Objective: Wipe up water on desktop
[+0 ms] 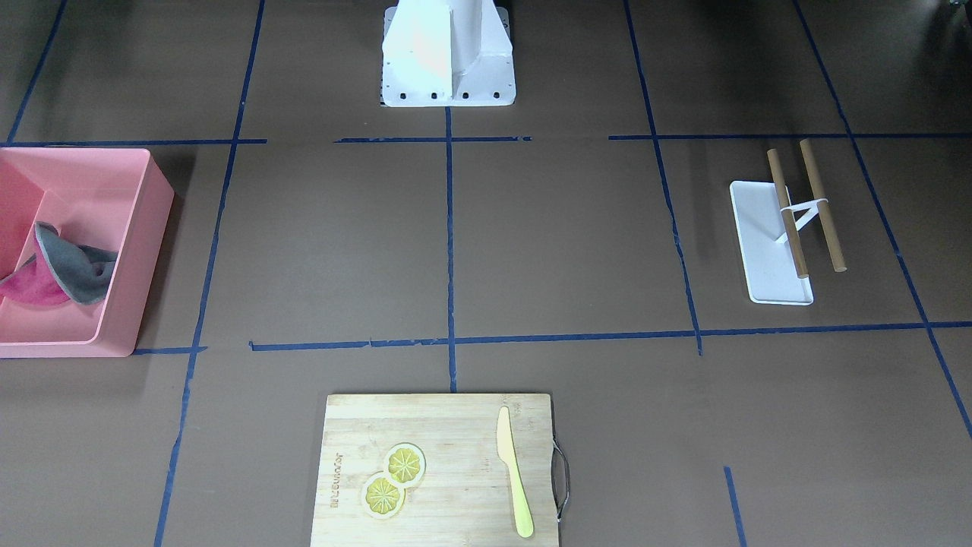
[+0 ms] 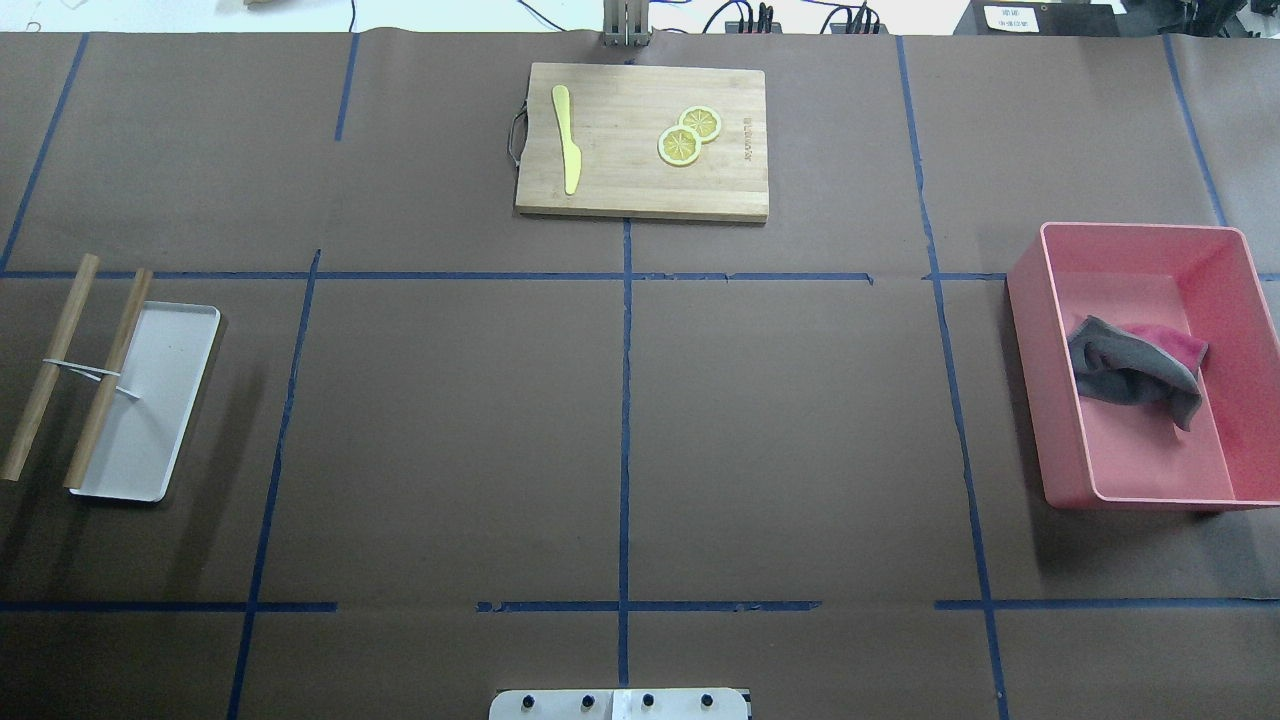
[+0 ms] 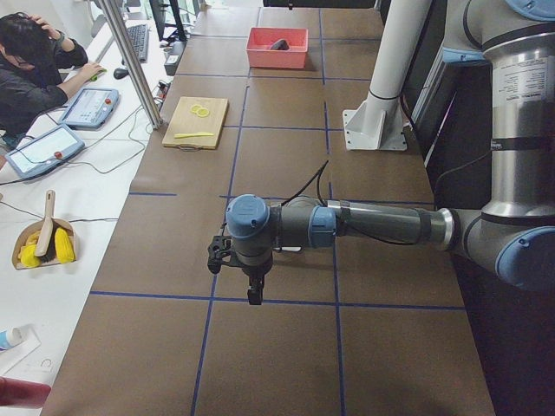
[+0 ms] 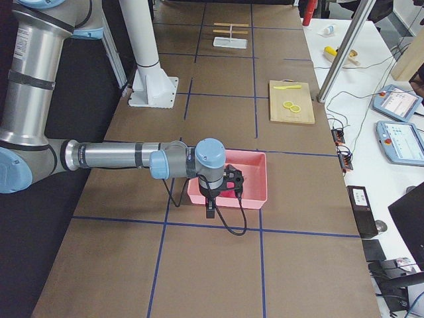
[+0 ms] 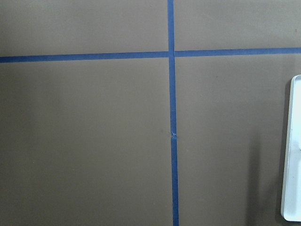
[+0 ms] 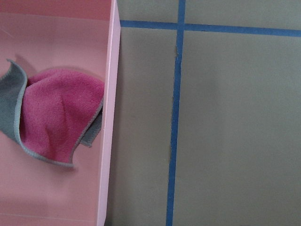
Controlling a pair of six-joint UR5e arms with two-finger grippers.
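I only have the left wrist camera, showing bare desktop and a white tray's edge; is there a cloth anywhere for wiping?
Observer: Yes, a pink-and-grey cloth lies inside the pink bin on the robot's right side.
Operator: Thank you. Is an arm near it?
Observer: The right gripper hangs close to the bin; it is open.
Operator: Any water visible?
Observer: No puddle shows on the desktop in any view.
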